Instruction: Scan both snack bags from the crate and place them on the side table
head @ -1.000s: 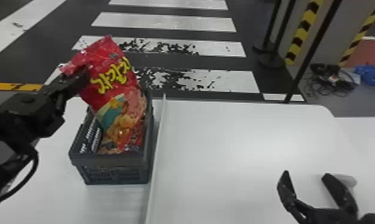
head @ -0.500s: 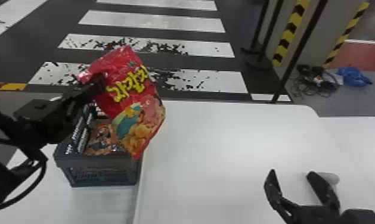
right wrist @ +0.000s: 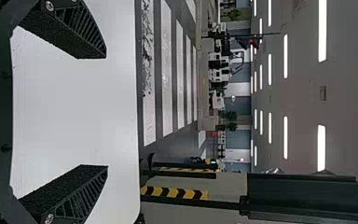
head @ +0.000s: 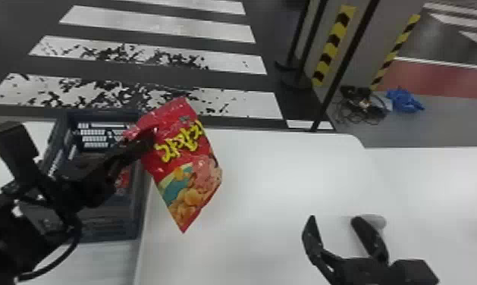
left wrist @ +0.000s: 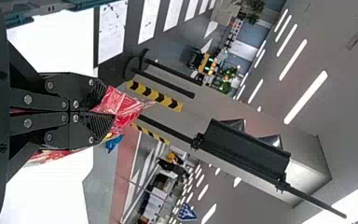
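My left gripper is shut on the upper edge of a red snack bag, which hangs tilted beside the crate, above the left edge of the side table. Inside the crate, a bit of another red bag shows past the left arm. In the left wrist view, the fingers of the left gripper pinch the crinkled bag. Over the table's front part, my idle right gripper stands open; in the right wrist view the right gripper has nothing between its fingers.
A small grey-white object lies on the table behind a right finger. Black posts stand beyond the table's far edge, with cables and a blue bundle on the floor.
The left gripper has carried the red bag down from above the crate and rightward over its right wall. The head view has shifted, and the right gripper keeps its open pose.
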You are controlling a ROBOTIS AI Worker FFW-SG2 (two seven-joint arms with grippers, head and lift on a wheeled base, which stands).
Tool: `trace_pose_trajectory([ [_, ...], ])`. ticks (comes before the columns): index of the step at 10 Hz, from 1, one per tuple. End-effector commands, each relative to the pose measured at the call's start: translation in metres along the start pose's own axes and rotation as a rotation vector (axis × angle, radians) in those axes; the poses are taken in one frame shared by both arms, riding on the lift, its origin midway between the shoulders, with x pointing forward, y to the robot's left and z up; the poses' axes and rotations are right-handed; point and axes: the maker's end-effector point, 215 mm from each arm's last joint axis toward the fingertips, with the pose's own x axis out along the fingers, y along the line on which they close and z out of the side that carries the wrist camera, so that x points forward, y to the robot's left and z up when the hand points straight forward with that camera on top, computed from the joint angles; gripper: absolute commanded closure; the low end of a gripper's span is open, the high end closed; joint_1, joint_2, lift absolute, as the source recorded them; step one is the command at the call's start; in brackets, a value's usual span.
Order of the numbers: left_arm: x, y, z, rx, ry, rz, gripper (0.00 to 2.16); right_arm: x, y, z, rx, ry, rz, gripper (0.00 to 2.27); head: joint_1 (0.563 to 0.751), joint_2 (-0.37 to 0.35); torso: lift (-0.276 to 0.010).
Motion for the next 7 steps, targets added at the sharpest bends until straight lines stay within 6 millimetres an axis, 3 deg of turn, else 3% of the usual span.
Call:
trace_pose_trajectory([
  [1,0.017,-0.015,-0.022,-0.009,0.016,-0.036,2.14,-0.001,-0.001,0.0,0.0,0.0,-0.003,0.08,0.695,-0.24,-0.098],
  [3,0.034,-0.04,-0.048,-0.012,0.042,-0.09,2.14,-0.002,-0.002,0.001,-0.001,0.0,-0.004,0.08,0.695,-0.279,-0.098],
  [7,0.063,-0.059,-0.116,-0.035,0.133,-0.14,2.14,-0.003,-0.003,0.001,-0.002,0.0,-0.005,0.08,0.695,-0.35,-0.098],
])
